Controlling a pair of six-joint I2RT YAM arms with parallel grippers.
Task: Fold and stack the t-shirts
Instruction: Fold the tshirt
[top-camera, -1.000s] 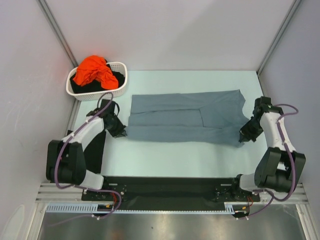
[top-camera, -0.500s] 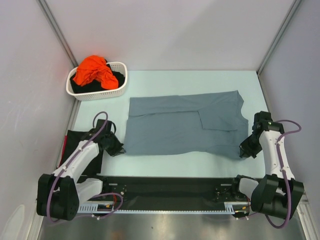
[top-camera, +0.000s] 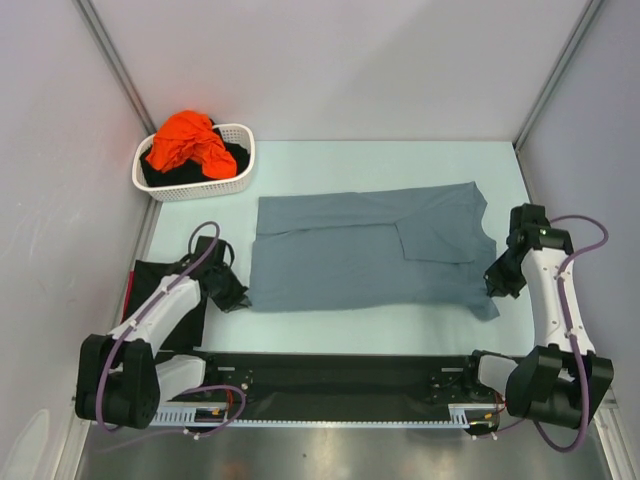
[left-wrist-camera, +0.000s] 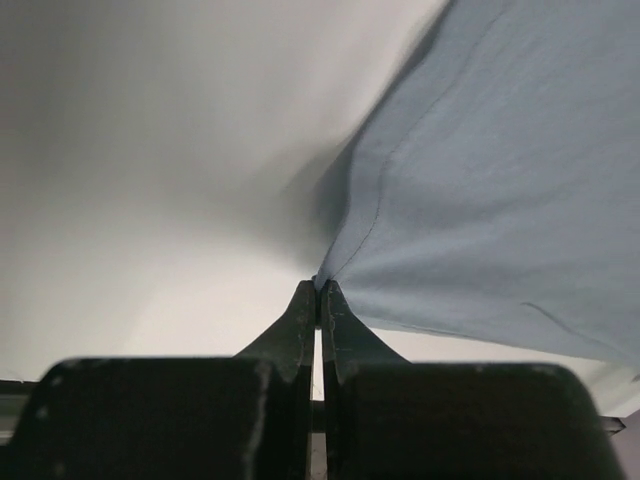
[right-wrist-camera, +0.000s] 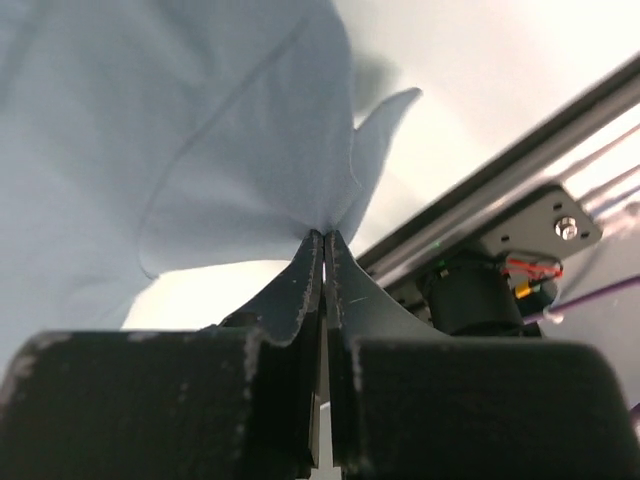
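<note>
A grey t-shirt lies spread across the middle of the table, partly folded lengthwise. My left gripper is shut on its near left corner, seen pinched between the jaws in the left wrist view. My right gripper is shut on the shirt's near right edge, pinched in the right wrist view. The shirt also fills part of both wrist views. An orange t-shirt and a dark one lie bunched in a white basket at the far left.
A folded black garment lies at the left table edge under my left arm. A black rail runs along the near edge. Metal frame posts stand at the far corners.
Both grippers pulled the shirt's near edge toward the arms, spreading the fold wider. In the last half second the right gripper moved back a little; the left barely moved.
</note>
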